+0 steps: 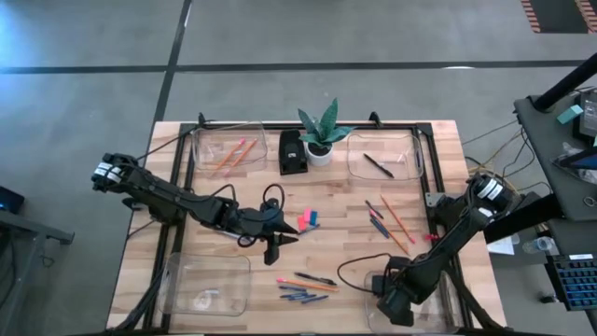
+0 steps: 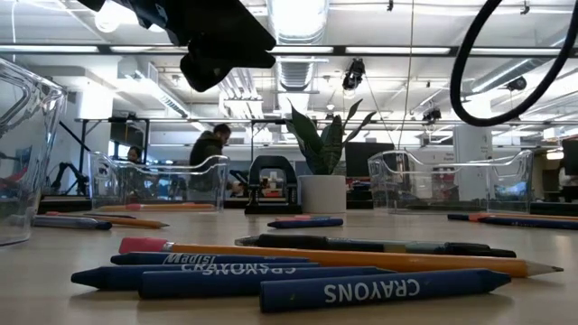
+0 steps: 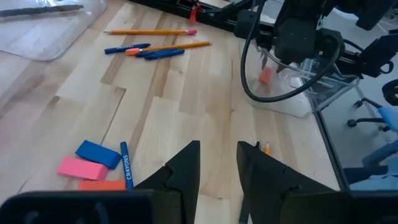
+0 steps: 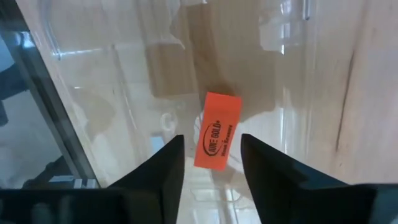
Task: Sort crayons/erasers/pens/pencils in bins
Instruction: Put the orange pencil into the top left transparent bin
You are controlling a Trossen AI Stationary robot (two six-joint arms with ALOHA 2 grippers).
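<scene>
The right pincer hovered over the near-right bin, its fingers spread and released, an orange eraser lying loose on the bin's floor between them, its long axis roughly in line with the fingers. The left pincer hung above mid-surface, parted and empty, just beside pink and blue erasers. Crayons and a pencil lay nearer the front edge, between the two front bins.
</scene>
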